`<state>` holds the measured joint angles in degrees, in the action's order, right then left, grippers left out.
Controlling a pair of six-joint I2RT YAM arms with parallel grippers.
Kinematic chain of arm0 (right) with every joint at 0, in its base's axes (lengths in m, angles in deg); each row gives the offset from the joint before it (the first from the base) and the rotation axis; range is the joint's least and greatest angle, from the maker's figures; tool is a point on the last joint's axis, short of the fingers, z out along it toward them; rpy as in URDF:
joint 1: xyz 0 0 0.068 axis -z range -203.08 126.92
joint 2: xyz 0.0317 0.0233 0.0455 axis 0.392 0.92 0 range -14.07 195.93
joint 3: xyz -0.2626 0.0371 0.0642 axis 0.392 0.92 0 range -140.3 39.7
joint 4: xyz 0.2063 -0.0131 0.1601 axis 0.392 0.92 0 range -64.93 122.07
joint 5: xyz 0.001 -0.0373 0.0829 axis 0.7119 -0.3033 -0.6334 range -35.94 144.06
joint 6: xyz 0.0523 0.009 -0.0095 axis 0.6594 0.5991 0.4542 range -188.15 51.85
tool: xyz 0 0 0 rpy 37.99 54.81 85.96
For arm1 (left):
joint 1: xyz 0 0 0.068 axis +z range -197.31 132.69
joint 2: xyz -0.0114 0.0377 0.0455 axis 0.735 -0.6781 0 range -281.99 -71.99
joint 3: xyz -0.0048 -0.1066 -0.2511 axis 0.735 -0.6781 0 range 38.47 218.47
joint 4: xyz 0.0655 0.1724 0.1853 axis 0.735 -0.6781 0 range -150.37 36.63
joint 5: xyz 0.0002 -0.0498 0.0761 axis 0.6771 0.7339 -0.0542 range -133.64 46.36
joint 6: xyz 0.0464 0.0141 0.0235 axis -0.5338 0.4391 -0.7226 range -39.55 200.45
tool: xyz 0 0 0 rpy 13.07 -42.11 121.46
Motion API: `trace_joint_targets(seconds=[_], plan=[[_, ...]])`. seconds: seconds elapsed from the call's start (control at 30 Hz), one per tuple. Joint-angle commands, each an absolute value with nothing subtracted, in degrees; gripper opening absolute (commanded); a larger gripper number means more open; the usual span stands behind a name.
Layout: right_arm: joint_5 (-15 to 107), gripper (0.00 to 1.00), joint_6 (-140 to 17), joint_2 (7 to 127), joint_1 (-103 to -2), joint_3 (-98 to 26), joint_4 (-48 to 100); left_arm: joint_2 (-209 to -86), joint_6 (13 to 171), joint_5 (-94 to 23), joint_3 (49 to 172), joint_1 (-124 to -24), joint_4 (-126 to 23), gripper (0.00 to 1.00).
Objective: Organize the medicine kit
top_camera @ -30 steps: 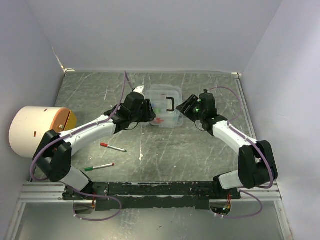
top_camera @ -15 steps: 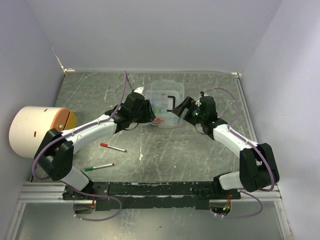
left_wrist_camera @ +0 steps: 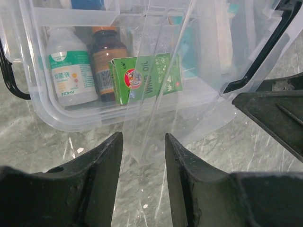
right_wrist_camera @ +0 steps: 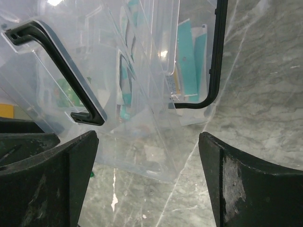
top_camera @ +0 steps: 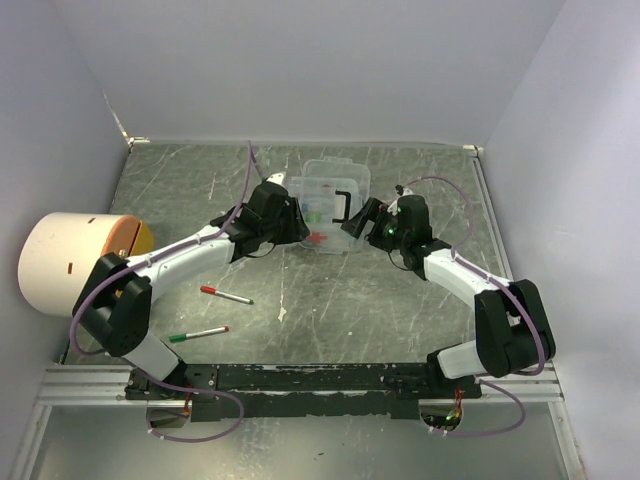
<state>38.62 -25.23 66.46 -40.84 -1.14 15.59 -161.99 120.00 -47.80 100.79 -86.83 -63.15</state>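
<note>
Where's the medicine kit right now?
The medicine kit sits at the table's far centre in the top view, between the left gripper, part open at its left side, and the open right gripper by its black handle.

medicine kit [top_camera: 330,178]: see-through plastic, black handle and clips
white bottle [left_wrist_camera: 71,71]: white, green label
brown bottle [left_wrist_camera: 105,59]: dark amber, orange cap
packet [left_wrist_camera: 151,75]: bright green, little red round logo
bench [top_camera: 400,300]: grey-green marble look, whitish streaks all over
red pen [top_camera: 226,295]: white barrel, red cap
green pen [top_camera: 199,333]: white barrel, green cap
cylinder [top_camera: 70,262]: cream, orange face
left arm [top_camera: 180,262], right arm [top_camera: 460,272]: white shells, black joints, purple cables
</note>
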Motion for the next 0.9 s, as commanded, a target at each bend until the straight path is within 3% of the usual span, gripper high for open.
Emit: trace_joint_targets(seconds=[0.0, 0.13, 0.57, 0.87], plan=[[39.47, 0.91, -30.19, 67.08, -40.14, -1.87, 15.64, -163.14, 120.43, -48.47, 102.77, -85.40, -65.22, 0.51], [27.28, 0.94, -28.15, 68.70, -36.33, -1.93, 11.19, -163.55, 120.85, -47.83, 103.30, -84.97, -65.53, 0.55], [14.38, 0.90, -26.21, 73.93, -35.74, -0.52, -5.46, -164.54, 122.06, -45.84, 104.03, -84.08, -65.58, 0.55], [16.60, 0.59, -21.38, 65.66, -35.65, 3.55, -2.79, -162.23, 122.08, -45.43, 103.66, -83.53, -65.95, 0.56]])
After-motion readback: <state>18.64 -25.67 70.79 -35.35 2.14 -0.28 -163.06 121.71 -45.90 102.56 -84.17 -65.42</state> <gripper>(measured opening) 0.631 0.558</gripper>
